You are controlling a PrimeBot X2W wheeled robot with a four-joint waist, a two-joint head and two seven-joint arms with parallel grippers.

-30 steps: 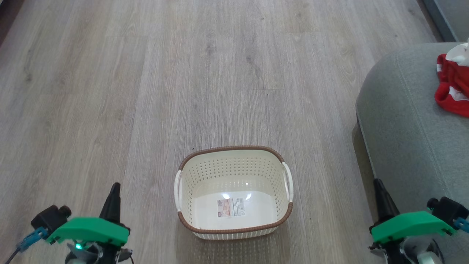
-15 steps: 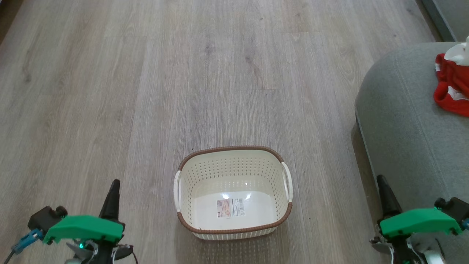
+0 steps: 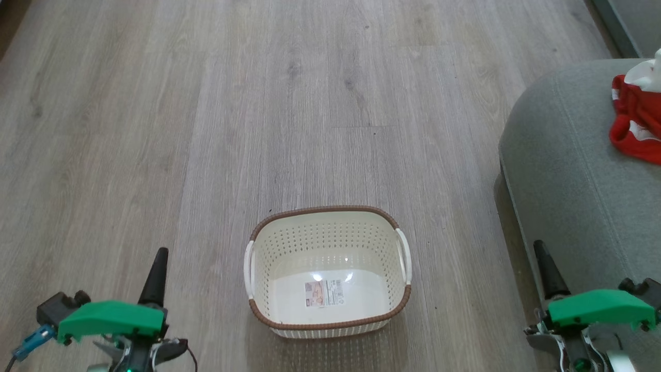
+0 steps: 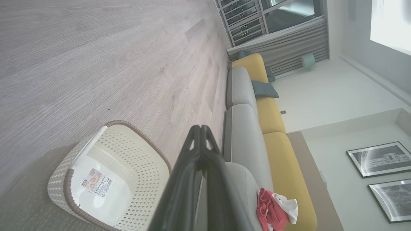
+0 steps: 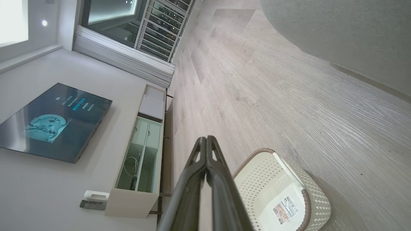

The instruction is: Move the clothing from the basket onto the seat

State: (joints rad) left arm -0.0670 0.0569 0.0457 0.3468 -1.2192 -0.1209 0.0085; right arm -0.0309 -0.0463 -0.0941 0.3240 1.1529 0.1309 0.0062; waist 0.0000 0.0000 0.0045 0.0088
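Our left fingers (image 3: 156, 276) have edged outward to the left since a second ago, our right fingers (image 3: 548, 271) outward to the right, either side of the cream-white perforated plastic basket with the brown woven-look rim (image 3: 330, 208). Each pair is pressed together, holding nothing. Basket is empty but for a paper label (image 3: 325, 293), and stands on the grey wood-plank floor (image 3: 206, 129). Bright red and white soft garment (image 3: 636, 124) lies crumpled on the large grey-green upholstered seat cushion (image 3: 563, 181), well apart from the basket. We judge the transfer not yet done; the garment is still outside the basket.
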